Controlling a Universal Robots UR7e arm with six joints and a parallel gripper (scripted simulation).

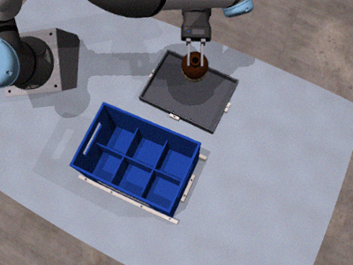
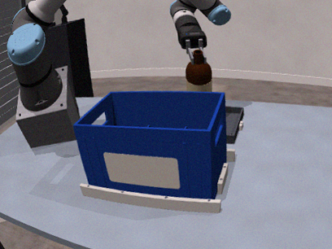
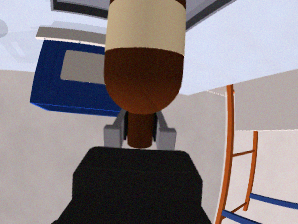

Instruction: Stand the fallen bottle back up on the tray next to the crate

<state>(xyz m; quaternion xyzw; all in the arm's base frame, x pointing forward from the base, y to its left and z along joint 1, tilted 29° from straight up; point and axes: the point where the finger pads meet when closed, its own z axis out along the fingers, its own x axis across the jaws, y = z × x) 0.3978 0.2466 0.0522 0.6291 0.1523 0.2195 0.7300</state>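
Near the desk's far edge in the exterior view, the gripper (image 1: 196,62) (image 2: 197,59) (image 3: 140,118) is closed on the neck of the brown bottle (image 1: 195,68) (image 2: 198,72) (image 3: 143,75), which stands upright over the tray (image 1: 174,96) (image 2: 235,125) (image 3: 80,9); whether its base touches is hidden. Its beige label (image 2: 197,86) (image 3: 145,25) and the blue crate's (image 1: 133,158) (image 2: 148,141) (image 3: 42,75) pale panel (image 2: 141,169) (image 3: 82,66) show no readable writing.

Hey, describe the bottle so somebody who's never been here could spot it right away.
Find the blue crate, then the dark, shallow tray beside it. Over the tray's far side is the bottle, neck in the arm's hand. It alone is round and brown, with a cream label band.
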